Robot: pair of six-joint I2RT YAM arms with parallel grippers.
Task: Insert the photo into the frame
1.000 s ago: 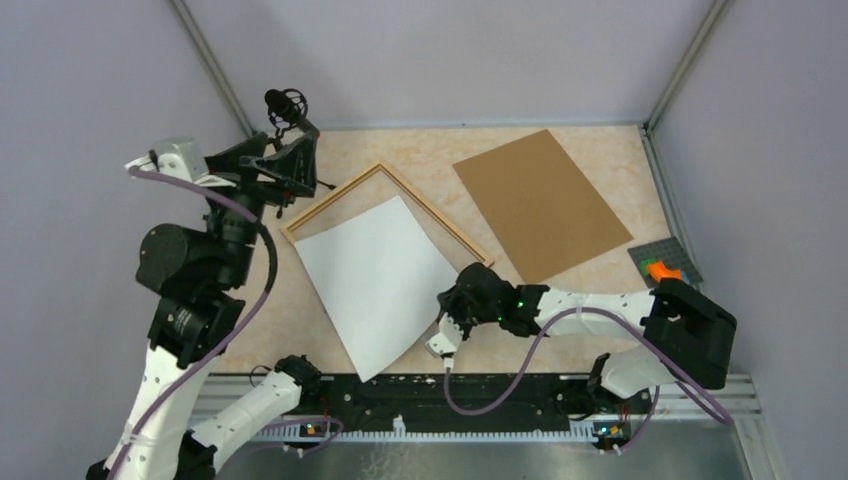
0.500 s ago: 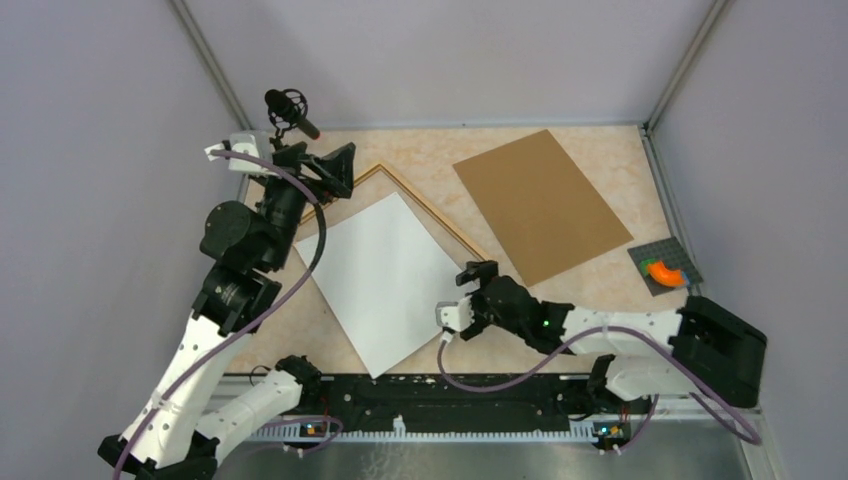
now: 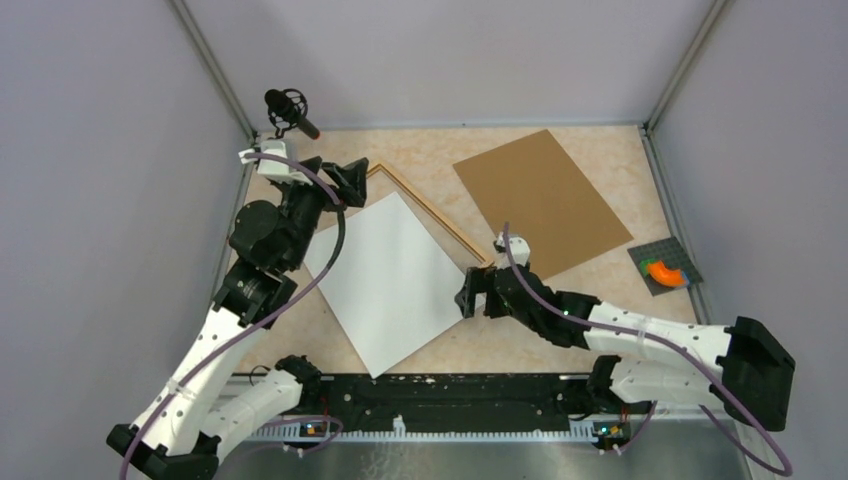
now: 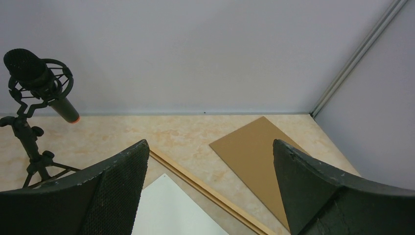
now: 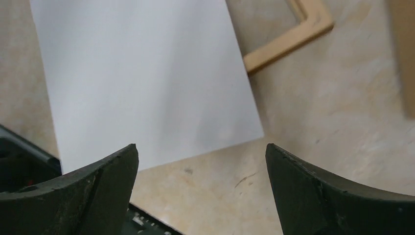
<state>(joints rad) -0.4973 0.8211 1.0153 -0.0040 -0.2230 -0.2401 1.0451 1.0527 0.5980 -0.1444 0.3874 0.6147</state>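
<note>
one table (image 3: 600,335) carries everything. one photo (image 3: 390,285) lies white side up across the one frame (image 3: 430,211), hiding all but two of its sides, with its near end sticking out past the frame toward the arm bases. one brown board (image 3: 540,205) lies flat just right of the frame, apart from it. two grippers: the left gripper (image 3: 350,180) hangs over the frame's far corner with its jaws spread wide and nothing between them; the right gripper (image 3: 470,295) is at the frame's right corner beside the photo's edge, also spread wide and empty. one mic (image 3: 290,108) stands left of the frame's far corner. one grey plate (image 3: 650,255) holding one orange piece (image 3: 662,271) sits well right of the frame.
</note>
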